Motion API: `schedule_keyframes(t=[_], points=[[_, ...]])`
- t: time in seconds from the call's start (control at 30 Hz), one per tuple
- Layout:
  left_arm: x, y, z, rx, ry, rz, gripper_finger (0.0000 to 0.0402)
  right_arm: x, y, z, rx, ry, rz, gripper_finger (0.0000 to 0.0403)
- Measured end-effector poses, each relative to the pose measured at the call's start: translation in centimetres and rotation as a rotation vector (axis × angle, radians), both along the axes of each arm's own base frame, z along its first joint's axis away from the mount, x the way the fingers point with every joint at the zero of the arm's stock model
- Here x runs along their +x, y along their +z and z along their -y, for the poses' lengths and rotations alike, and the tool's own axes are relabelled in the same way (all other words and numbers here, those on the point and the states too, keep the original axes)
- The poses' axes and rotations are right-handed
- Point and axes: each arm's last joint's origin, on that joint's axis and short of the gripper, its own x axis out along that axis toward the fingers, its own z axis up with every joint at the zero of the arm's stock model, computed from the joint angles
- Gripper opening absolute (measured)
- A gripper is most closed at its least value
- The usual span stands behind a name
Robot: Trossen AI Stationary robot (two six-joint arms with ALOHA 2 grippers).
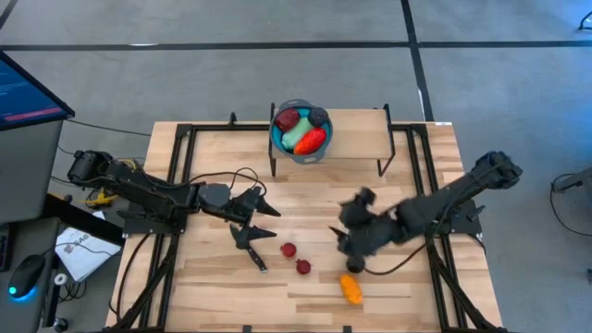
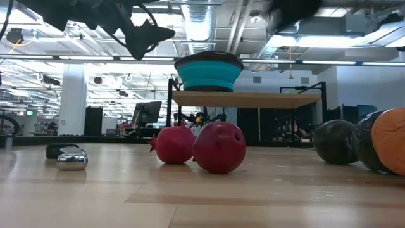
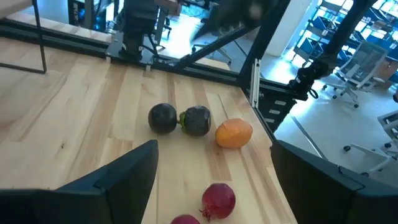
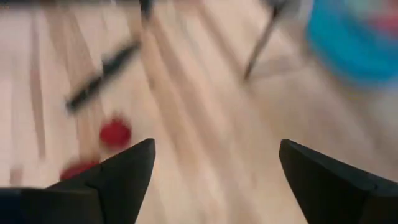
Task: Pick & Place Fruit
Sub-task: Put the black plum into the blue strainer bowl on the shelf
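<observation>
A blue bowl on the raised shelf holds dark red, dark, pale green and red-orange fruit. On the table lie two tiny red fruits, an orange fruit and two dark fruits. My left gripper hovers open over the knife, left of the red fruits. My right gripper is open and blurred above the table, just far of the dark fruits. Its wrist view shows nothing between the fingers of my right gripper.
A black-handled knife lies on the table under my left gripper. The shelf stands on thin black legs at the table's far edge. Bare wood lies between the shelf and the loose fruit. Black frame rails run along both table sides.
</observation>
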Motion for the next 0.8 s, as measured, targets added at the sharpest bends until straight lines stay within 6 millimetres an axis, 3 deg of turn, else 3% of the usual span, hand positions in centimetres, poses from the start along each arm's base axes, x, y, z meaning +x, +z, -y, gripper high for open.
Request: schedule_keyframes(t=[0.2,0.33,0.8], points=[[0.0,0.0,0.0,0.0,0.0,0.004,0.0305,-4.0,-3.6,-1.8,0.274,-0.25,-0.151,0.0314],[0.0,0.1,0.0,0.021,-0.004,0.013,0.0305,-5.0,-5.7,-1.7,0.456,-0.435,-0.197,0.0312],[0.0,0.1,0.0,0.021,-0.006,0.02,0.0305,-3.8,-11.0,0.9,0.758,-0.579,-0.178,0.0312]])
